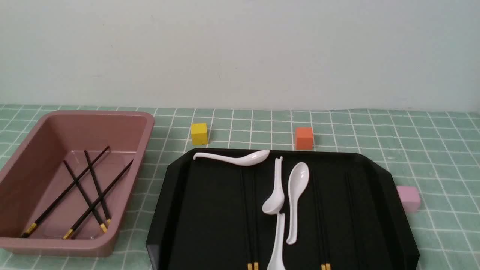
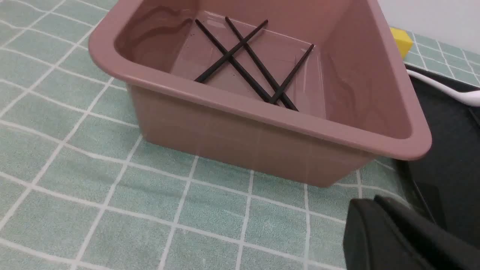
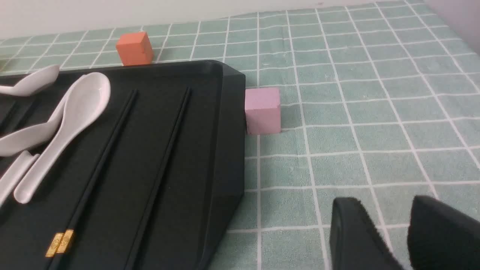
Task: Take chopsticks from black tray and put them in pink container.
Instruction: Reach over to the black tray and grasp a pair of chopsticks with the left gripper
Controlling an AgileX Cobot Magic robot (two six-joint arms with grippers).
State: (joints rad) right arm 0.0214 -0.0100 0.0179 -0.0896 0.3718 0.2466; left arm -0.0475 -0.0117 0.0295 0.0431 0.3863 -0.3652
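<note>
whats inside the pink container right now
Four chopsticks lie crossed in the pink container, gold ends nearest the robot. Its near wall hides those ends in the left wrist view. Nothing else shows.

On green checked cloth [image 1: 431, 150]: pink container [image 1: 56, 245], black tray [image 1: 202, 210], yellow cube [image 1: 199, 133], orange cube [image 1: 304, 138], pale pink cube [image 1: 408, 198].

Matt black tray [image 1: 210, 210], smooth plastic pink container [image 1: 37, 150], matt green cloth [image 1: 431, 150].
</note>
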